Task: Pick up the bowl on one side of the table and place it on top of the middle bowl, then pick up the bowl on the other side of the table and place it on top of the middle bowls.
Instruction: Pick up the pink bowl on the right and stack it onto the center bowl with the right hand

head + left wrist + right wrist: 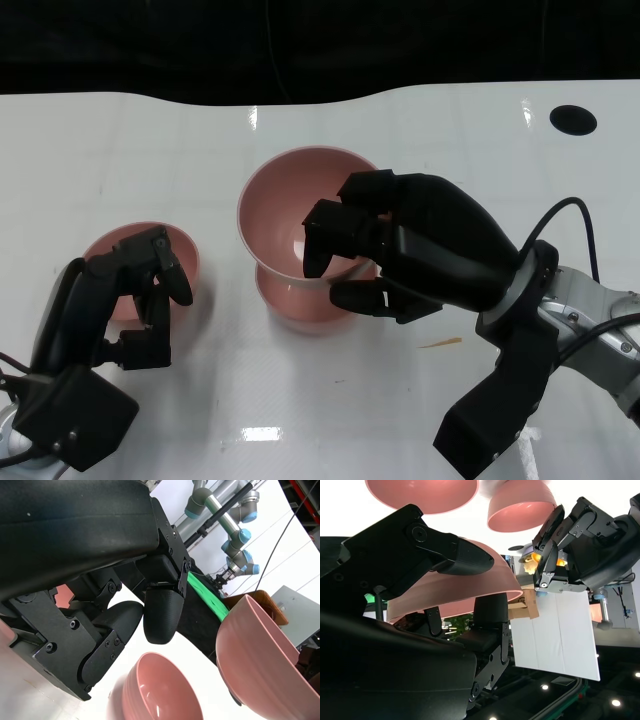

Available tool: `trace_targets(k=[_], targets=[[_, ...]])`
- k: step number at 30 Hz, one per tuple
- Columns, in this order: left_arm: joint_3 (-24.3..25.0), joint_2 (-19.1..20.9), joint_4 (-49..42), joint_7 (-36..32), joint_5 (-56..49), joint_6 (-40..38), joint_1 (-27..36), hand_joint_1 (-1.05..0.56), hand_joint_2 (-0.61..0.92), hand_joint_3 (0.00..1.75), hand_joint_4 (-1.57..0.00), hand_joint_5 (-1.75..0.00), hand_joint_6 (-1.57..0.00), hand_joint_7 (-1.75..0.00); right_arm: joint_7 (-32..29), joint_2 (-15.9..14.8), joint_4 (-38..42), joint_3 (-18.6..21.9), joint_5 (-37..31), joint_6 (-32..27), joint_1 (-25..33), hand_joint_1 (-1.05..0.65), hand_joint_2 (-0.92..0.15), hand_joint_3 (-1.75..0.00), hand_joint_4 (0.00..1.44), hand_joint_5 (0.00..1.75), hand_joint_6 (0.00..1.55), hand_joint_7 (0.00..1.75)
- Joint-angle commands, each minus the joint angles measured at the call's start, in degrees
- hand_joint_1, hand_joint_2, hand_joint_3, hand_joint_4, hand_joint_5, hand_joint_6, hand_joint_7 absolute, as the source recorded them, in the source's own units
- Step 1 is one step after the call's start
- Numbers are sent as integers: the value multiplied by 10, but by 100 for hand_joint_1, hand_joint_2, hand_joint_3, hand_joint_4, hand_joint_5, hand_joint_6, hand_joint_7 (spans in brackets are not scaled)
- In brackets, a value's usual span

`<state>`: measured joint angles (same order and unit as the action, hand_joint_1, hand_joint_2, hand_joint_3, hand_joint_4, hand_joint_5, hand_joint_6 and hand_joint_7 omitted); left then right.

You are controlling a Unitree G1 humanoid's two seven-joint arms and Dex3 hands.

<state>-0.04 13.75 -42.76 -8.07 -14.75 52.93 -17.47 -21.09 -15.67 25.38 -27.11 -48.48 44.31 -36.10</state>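
Bright overhead light leaves white glare patches on the glossy table [120, 150]; the far background is black, shadows soft.

Both hands are matte black: the right hand [400, 250] has a smooth, rounded shell and blocky fingers, and the left hand [135, 290] is slimmer, with boxy finger links. In the wrist views the finger links show small round screws, and a rounded fingertip [162, 615] has a finely textured surface. The right forearm [600, 320] is silver, joined to the hand by a black ring with pale dots, and thin black cables loop around it.
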Motion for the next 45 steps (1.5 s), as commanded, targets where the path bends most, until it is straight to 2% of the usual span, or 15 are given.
trace_targets(k=[1,11,20,45], targets=[[4,9,-2,0,7,9,0,-19,31,175,-105,-175,-76,-175,-15,3,14,-1,1,7,-2,-28,-58,-112,94,175,58,175],[5,10,5,-5,0,3,3,-18,31,175,-106,-175,-76,-175,-18,9,44,0,10,18,-8,-29,-63,-117,95,175,59,175],[5,9,3,0,7,6,4,-16,31,175,-105,-175,-76,-175,-14,9,61,-1,13,21,-11,-30,-70,-104,91,175,56,175],[4,9,6,-2,3,9,6,-16,32,173,-106,-175,-76,-175,-13,25,141,-4,21,38,-30,-28,-69,-104,89,175,54,175]])
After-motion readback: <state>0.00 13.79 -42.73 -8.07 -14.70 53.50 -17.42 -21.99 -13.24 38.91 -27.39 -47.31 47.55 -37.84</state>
